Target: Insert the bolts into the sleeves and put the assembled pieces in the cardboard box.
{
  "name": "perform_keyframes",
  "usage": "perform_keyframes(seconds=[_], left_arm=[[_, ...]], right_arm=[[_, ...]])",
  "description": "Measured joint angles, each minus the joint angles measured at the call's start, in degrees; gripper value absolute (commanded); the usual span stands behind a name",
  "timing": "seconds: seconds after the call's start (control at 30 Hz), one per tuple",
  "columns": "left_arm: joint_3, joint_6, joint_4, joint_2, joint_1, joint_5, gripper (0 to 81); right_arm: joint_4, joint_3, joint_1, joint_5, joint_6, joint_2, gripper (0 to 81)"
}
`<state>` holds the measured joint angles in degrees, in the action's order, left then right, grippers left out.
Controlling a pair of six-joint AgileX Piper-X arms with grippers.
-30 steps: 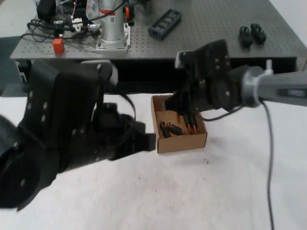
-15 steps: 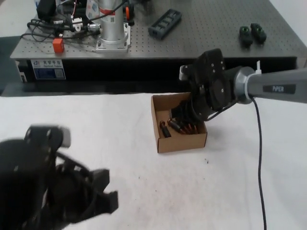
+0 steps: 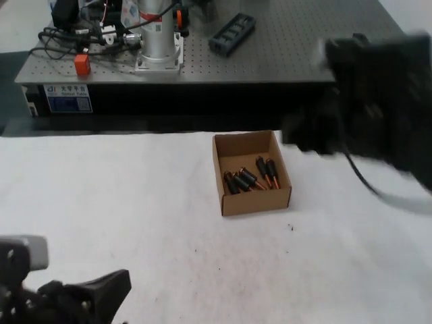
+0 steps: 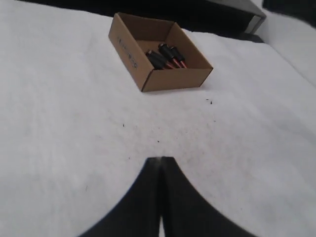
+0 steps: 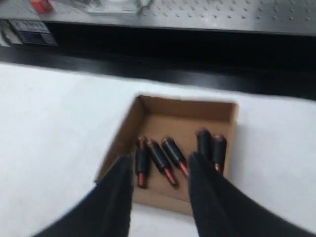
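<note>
The cardboard box stands in the middle of the white tabletop, and five assembled pieces lie inside it on the floor of the box, black sleeves with the orange ends of the bolts looking out.

Nearest to me, at the left, my left claw hangs low over the white tabletop, well apart from the box. It is clenched, finger against finger, with nothing between.

Farther, at the right, my right claw is raised to the right of the box. It is released and holds nothing, and I see the pieces through the gap.

I see no loose bolt or sleeve on the white tabletop, so I judge that the step of putting pieces in the box is finished, perhaps the whole task. The next move, I think, calls only for lifting both claws clear without touching the light box, or for finding more parts if there are any.

Some things are hard to tell. My right arm is a dark blur from above and covers the right part of the perforated metal tabletop behind. The pieces lie close together, so I cannot tell if every bolt sits fully in its sleeve. From above my left claw is cut off at the near edge.
</note>
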<state>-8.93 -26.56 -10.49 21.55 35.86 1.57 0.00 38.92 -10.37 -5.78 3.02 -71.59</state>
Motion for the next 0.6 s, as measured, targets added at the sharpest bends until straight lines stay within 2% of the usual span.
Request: perform_keyframes(seconds=[0.1,0.13,0.3,0.47,0.6], left_arm=[[0.66,0.00,-0.41,-3.39,0.00,4.12,0.6],[0.68,0.00,-0.46,-4.38,0.00,5.57,0.6],[0.68,0.00,-1.76,-8.28,0.00,7.27,0.6],[0.68,1.21,-6.47,-11.77,0.00,6.03,0.6],[0.68,2.45,-9.45,-13.61,0.00,6.04,0.6]], right_arm=[[-3.64,-12.26,0.00,-0.18,2.28,12.71,28.1],[-4.66,-19.26,0.00,-0.15,3.07,22.31,28.1],[-5.83,-31.51,0.00,-0.28,3.61,40.98,28.1],[-5.45,-39.07,0.00,-0.28,3.58,56.74,28.1],[-1.64,-39.47,0.00,-0.15,3.58,64.80,28.1]])
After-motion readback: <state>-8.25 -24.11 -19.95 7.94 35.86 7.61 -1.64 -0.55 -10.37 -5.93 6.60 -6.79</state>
